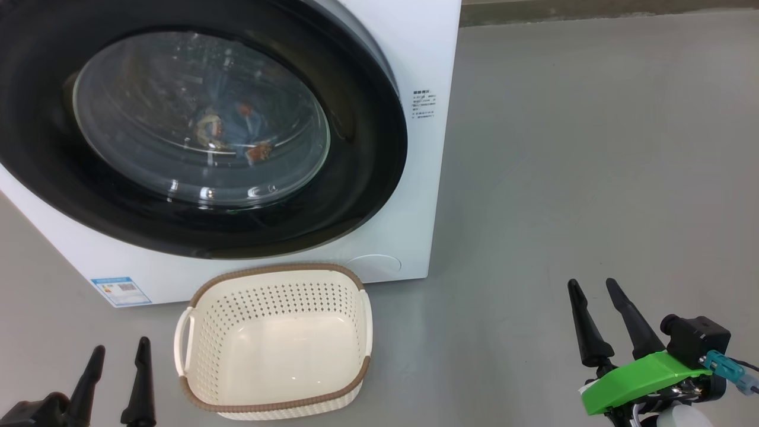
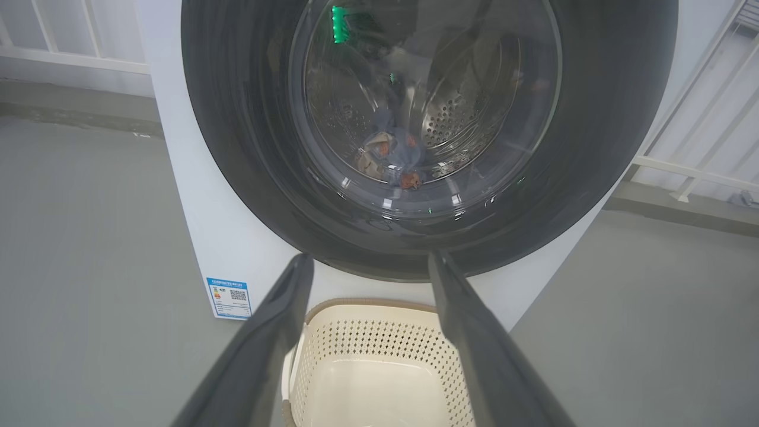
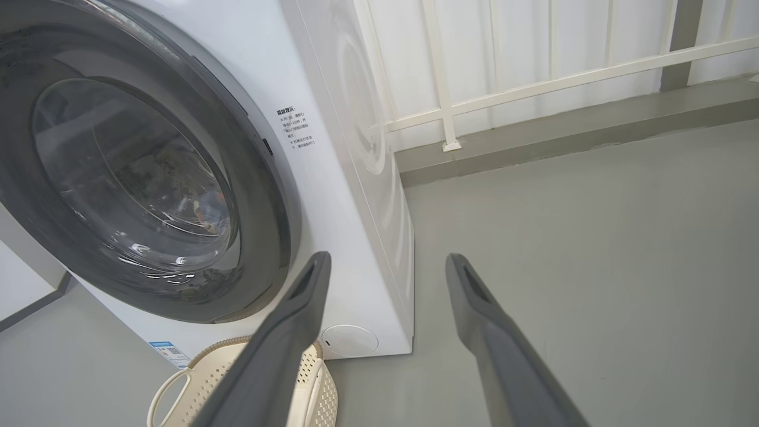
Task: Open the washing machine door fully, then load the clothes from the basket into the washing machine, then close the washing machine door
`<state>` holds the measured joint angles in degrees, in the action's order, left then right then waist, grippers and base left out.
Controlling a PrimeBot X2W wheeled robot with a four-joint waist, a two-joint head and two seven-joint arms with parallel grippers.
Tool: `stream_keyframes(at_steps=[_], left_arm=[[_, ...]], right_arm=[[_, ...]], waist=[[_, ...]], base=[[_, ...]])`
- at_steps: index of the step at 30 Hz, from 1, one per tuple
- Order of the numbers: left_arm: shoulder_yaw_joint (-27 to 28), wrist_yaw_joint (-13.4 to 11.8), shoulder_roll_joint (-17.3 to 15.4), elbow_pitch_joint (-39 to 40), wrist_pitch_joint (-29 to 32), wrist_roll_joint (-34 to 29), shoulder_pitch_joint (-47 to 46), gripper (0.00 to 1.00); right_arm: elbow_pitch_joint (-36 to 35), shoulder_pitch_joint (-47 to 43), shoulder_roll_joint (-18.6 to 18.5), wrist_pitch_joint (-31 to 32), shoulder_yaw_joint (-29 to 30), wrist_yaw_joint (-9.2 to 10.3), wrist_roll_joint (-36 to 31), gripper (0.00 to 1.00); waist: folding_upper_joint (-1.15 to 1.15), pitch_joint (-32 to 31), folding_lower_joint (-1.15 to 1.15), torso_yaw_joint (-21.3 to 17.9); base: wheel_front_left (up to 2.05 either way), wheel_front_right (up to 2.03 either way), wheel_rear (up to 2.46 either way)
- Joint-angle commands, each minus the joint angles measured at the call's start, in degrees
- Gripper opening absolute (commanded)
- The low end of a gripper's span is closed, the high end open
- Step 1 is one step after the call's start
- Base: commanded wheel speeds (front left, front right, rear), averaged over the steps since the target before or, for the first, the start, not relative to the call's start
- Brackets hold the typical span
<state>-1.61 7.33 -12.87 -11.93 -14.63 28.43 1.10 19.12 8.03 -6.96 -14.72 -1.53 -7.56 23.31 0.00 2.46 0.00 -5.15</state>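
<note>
Right, the washing machine door [image 1: 367,178] sits shut, its glossy black rim flush against the white washing machine [image 1: 430,59]. Through the bulging glass you can make out the clothes [image 1: 237,127], a light blue bundle with orange flecks, lying low in the steel drum [image 2: 450,118]. Down on the grey floor [image 1: 593,148], the basket [image 1: 276,268] stands upright just in front of the machine's bottom edge, below the door, with its bare cream bottom showing and its brown rim close to the white panel; whether they touch I cannot tell. A small blue label sticker [image 1: 121,290] marks the machine's lower left corner, a round cap [image 1: 375,265] the lower right. Left gripper [image 1: 120,346] hangs low near the basket's left handle, fingers spread wide, nothing between them. Right gripper [image 1: 592,283] is well off to the basket's right over bare floor, jaws equally wide apart, gripping nothing. Behind the machine, at the floor's back edge, a raised kerb carries a white railing [image 3: 533,83]
</note>
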Motion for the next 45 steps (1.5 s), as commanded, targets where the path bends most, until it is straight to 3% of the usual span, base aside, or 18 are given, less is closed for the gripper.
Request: stream_keyframes(at_steps=[1,21,22,27,33,45], left_arm=[[2.33,0.15,-1.38,0.87,-0.37,-0.73,-0.92,1.00],[2.27,0.15,-1.44,0.81,-0.37,-0.15,-0.46,1.00],[0.21,0.00,0.02,-0.13,0.00,0.01,0.27,0.00],[-0.89,-0.01,3.17,-3.38,0.18,0.37,1.17,0.00],[-0.45,-0.04,3.49,-3.20,1.20,3.43,0.83,0.00],[0.40,-0.11,4.15,-3.11,3.20,9.51,-0.07,0.00]], right_arm=[[-1.63,0.12,-0.49,-0.28,-1.12,0.08,0.11,1.00],[-1.93,-0.05,-0.27,-0.28,-0.94,0.08,-0.13,1.00],[-0.41,0.00,0.04,0.00,0.37,-0.01,0.00,0.00],[3.42,-1.52,0.99,0.18,0.31,-0.01,0.33,0.00],[2.98,-1.55,1.14,1.20,0.70,-0.01,3.63,0.00],[2.23,-1.52,1.44,3.21,1.44,0.00,10.21,0.00]], waist=[[0.00,-0.13,0.00,-0.06],[0.00,-0.22,0.00,-0.26],[0.00,-0.22,0.00,-0.26],[0.00,-0.23,0.00,-0.26],[0.00,-0.44,0.09,0.01],[0.00,-0.56,0.00,0.53]], base=[[0.00,0.00,0.00],[0.00,0.00,0.00],[0.00,0.00,0.00],[0.00,0.00,0.00],[0.00,0.00,0.00],[0.00,0.00,0.00]])
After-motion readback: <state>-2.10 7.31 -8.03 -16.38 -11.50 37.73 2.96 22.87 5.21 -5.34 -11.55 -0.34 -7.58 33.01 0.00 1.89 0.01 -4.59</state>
